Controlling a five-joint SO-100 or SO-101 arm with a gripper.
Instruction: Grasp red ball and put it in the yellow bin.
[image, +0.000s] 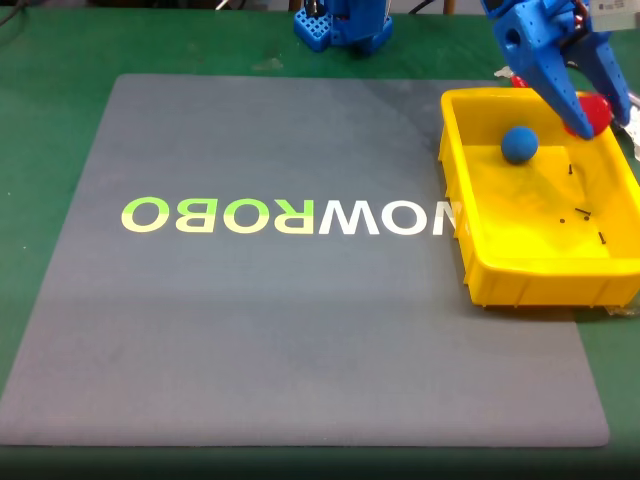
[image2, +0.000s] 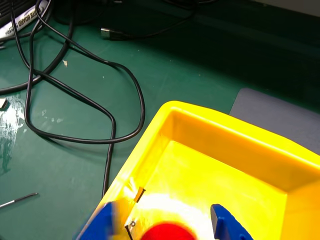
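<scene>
The red ball (image: 596, 110) hangs between my blue gripper's (image: 602, 122) fingers over the far right corner of the yellow bin (image: 545, 275). In the wrist view the red ball (image2: 167, 233) sits at the bottom edge, above the bin's (image2: 220, 135) floor. A gap shows on each side of it, between the ball and the fingers (image2: 227, 226) of my gripper (image2: 167, 222), so the jaws stand open. Whether the ball touches a finger in the fixed view I cannot tell.
A blue ball (image: 519, 144) lies in the bin near its far left. A grey mat (image: 300, 300) with lettering covers the green table left of the bin. Black cables (image2: 100, 105) loop on the table beyond the bin. The arm's base (image: 345, 25) stands at the back.
</scene>
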